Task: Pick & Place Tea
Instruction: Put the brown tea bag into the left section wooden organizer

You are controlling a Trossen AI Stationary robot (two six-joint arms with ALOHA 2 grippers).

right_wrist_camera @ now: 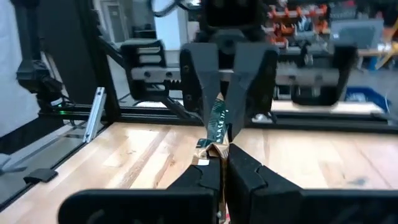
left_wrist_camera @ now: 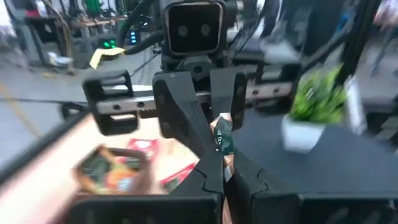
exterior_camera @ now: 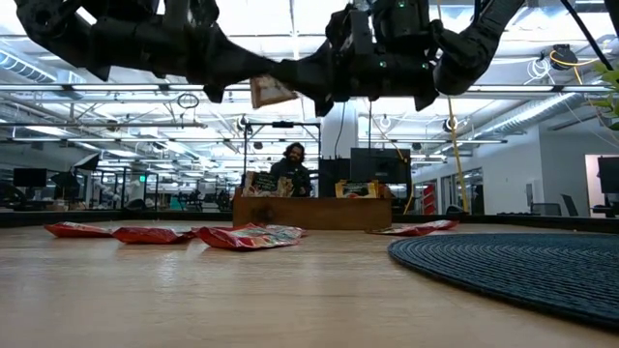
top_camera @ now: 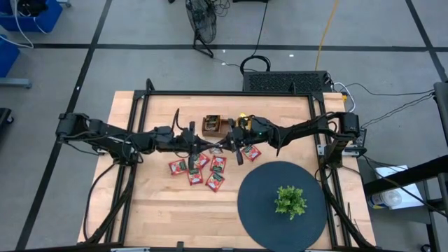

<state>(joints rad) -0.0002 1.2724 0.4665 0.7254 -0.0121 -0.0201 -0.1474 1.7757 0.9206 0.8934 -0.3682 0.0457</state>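
1. One wooden tray (top_camera: pixel 213 124) sits near the desk's (top_camera: pixel 154 210) far edge; colourful packets lie in it, too blurred to count.
2. Five red tea sachets (top_camera: pixel 197 168) lie flat on the desk nearer than the tray; one more (top_camera: pixel 251 152) lies toward the round dark mat (top_camera: pixel 259 210).
3. Both claws meet above the desk just beside the tray, left claw (right_wrist_camera: pixel 217 118) and right claw (left_wrist_camera: pixel 214 134) each clamped on one shared sachet (right_wrist_camera: pixel 216 134).
4. One potted plant (top_camera: pixel 290 201) stands on the mat.

Grey taped floor (top_camera: pixel 140 28); bright ceiling lights (exterior_camera: pixel 290 19) overhead.
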